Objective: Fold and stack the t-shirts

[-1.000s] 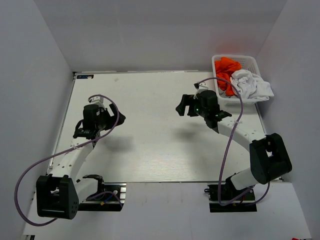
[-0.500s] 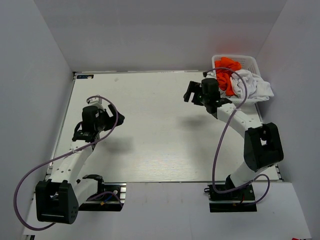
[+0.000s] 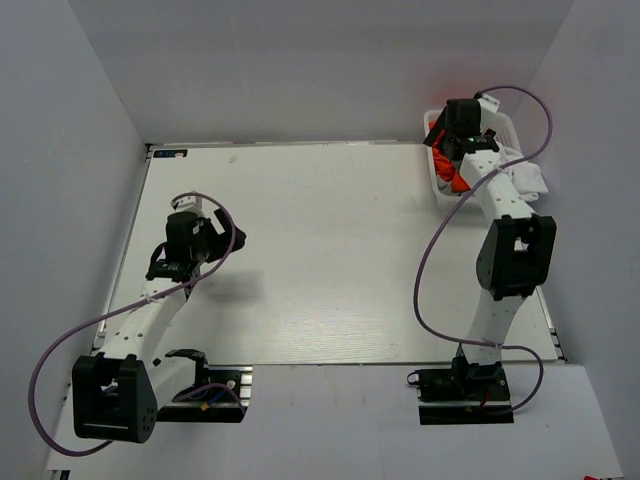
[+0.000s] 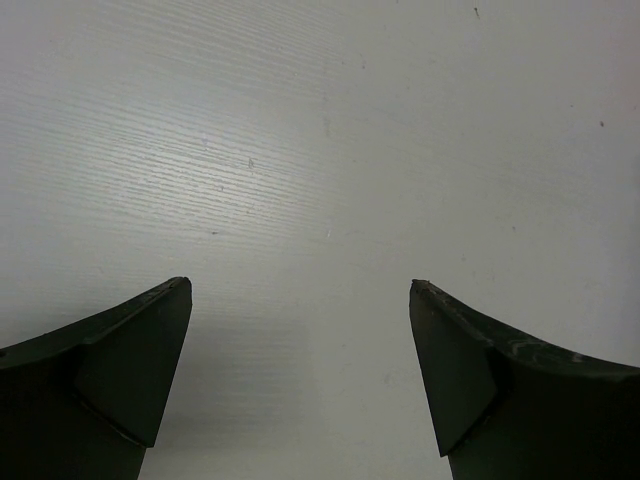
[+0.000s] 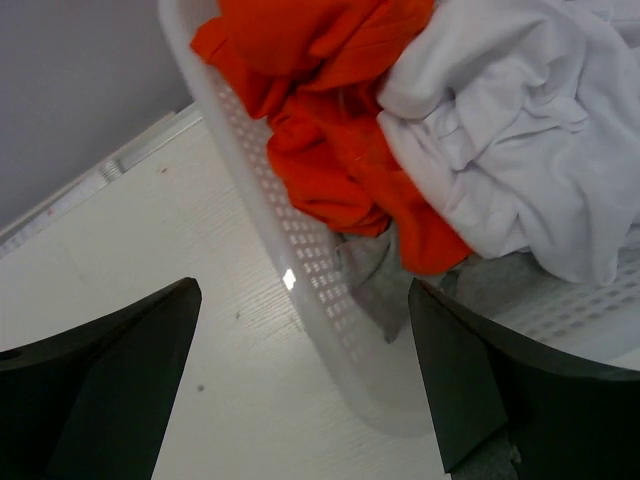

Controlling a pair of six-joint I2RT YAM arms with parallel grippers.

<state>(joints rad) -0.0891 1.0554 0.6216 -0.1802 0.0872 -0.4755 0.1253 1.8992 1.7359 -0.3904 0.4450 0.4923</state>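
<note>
The orange t-shirt [image 5: 320,120] and the white t-shirt [image 5: 510,130] lie crumpled together in a white lattice basket [image 5: 320,270]. In the top view the orange t-shirt [image 3: 446,165] and white t-shirt [image 3: 528,178] show in the basket [image 3: 505,125] at the back right corner. My right gripper [image 5: 302,290] hovers open above the basket's left side, with nothing between its fingers. From above, the right gripper [image 3: 447,140] partly hides the orange cloth. My left gripper [image 4: 300,285] is open over bare table, seen from above as the left gripper [image 3: 232,240] at mid-left.
The white table [image 3: 320,260] is boxed in by grey walls on the left, back and right. The basket stands tight against the right wall. Purple cables loop off both arms.
The right arm has swung from the middle of the table out to the back right, bringing its open gripper over the basket. The left arm has hardly moved.
</note>
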